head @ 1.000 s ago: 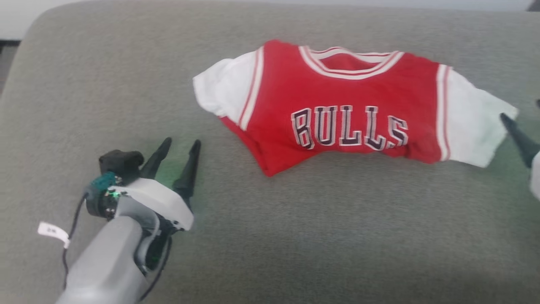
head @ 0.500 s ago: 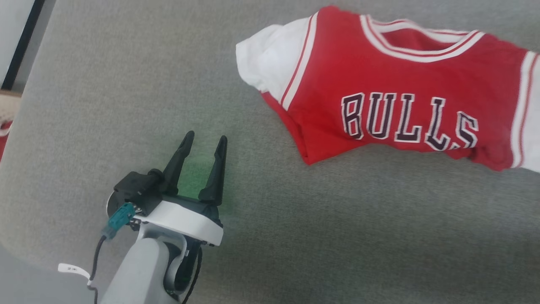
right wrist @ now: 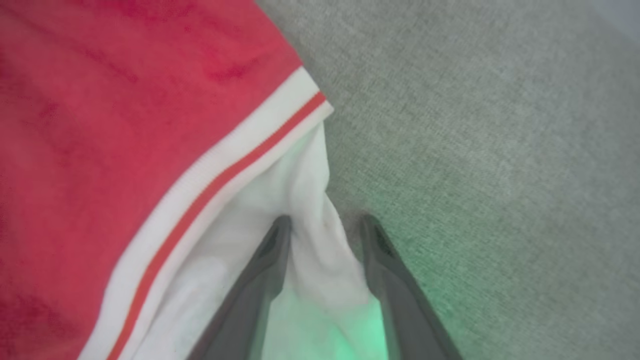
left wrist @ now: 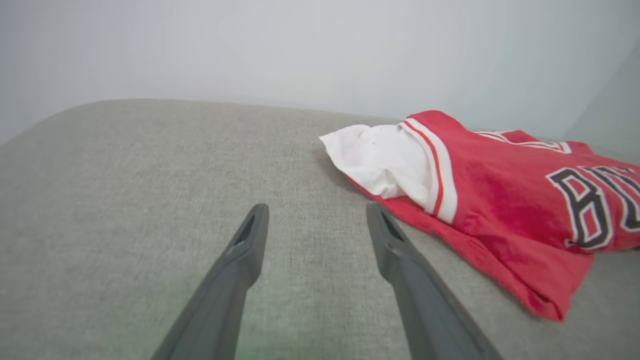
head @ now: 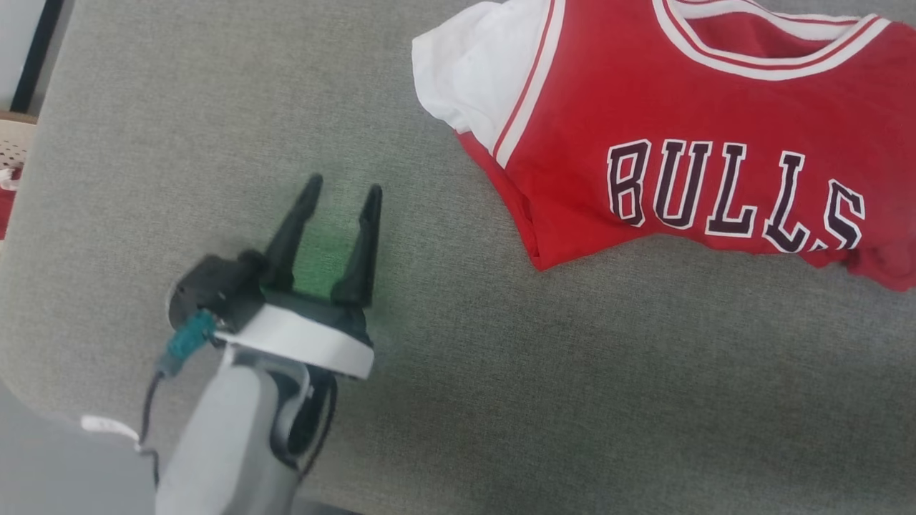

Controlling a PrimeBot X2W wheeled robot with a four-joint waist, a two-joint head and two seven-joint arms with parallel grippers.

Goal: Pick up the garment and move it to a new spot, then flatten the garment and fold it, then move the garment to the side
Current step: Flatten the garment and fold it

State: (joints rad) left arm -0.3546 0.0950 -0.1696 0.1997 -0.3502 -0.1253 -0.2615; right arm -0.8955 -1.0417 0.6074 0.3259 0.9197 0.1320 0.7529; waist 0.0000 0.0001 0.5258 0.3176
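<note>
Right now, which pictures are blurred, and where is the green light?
Head view: left gripper slightly soft, garment lettering sharp, green glow on the grey upholstery between the fingers. Left wrist view: near fingers soft, faint green tint at the bottom edge. Right wrist view: soft overall, strong green glow on the white sleeve between the fingers of the right gripper.

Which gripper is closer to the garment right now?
Right. The right gripper has a white sleeve of the garment between its fingers; the left gripper is open over bare cushion, apart from the garment.
</note>
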